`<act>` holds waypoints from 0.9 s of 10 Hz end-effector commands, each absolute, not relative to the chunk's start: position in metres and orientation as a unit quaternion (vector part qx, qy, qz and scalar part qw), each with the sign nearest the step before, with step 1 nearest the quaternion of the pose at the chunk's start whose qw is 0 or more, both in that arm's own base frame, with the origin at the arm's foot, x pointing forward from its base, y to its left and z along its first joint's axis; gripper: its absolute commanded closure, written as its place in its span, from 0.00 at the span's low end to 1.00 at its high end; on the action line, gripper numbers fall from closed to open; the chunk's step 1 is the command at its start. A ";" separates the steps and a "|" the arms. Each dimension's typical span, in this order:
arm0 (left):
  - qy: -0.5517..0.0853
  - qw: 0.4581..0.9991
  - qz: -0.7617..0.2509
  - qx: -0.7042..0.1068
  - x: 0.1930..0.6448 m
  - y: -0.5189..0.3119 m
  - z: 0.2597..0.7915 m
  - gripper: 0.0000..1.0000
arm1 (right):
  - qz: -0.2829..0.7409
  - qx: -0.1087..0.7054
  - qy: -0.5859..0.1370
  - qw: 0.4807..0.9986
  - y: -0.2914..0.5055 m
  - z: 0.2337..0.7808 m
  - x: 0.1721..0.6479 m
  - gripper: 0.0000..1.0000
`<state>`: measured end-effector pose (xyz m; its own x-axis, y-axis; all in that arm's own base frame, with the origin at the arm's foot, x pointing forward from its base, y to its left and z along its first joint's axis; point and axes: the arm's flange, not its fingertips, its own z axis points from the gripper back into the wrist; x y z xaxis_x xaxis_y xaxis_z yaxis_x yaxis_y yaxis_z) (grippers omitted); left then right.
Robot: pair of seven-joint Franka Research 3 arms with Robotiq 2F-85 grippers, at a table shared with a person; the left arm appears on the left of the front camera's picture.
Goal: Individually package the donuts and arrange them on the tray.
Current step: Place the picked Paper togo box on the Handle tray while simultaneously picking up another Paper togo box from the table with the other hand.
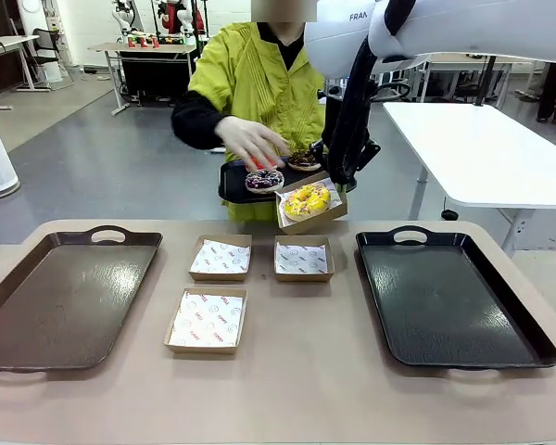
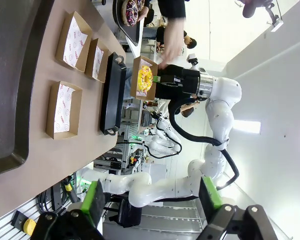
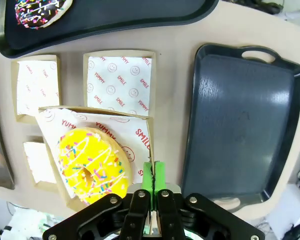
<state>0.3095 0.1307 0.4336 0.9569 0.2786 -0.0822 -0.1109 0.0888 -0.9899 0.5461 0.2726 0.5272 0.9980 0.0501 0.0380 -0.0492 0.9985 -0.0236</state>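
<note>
My right gripper (image 1: 340,185) is shut on the rim of a cardboard box (image 1: 326,215) holding the yellow-iced donut (image 1: 306,199), lifted above the table's far edge. In the right wrist view the gripper (image 3: 153,175) pinches the box wall (image 3: 135,127) beside the yellow donut (image 3: 92,167). The person holds a small black tray (image 1: 230,181) with a chocolate sprinkled donut (image 1: 264,180) and another dark donut (image 1: 303,159); their hand (image 1: 248,141) hovers over it. A black tray (image 1: 449,297) lies at the table's right. My left gripper (image 2: 152,197) stands open, empty, well above the table.
Three empty paper-lined boxes (image 1: 221,257) (image 1: 303,258) (image 1: 207,320) sit mid-table. A brown tray (image 1: 65,297) lies at the left. The person stands close behind the far edge. A white table (image 1: 482,148) is at the back right.
</note>
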 end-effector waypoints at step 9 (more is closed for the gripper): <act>-0.056 0.886 0.045 -0.457 0.342 0.022 0.523 0.00 | 0.046 -0.002 -0.017 0.999 0.152 0.529 0.481 0.99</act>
<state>0.3374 0.0406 0.5174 0.9879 0.1409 0.0656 -0.0065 0.4591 -0.8883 0.5044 0.1781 0.5399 0.9956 0.0898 0.0270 -0.0882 0.9945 -0.0574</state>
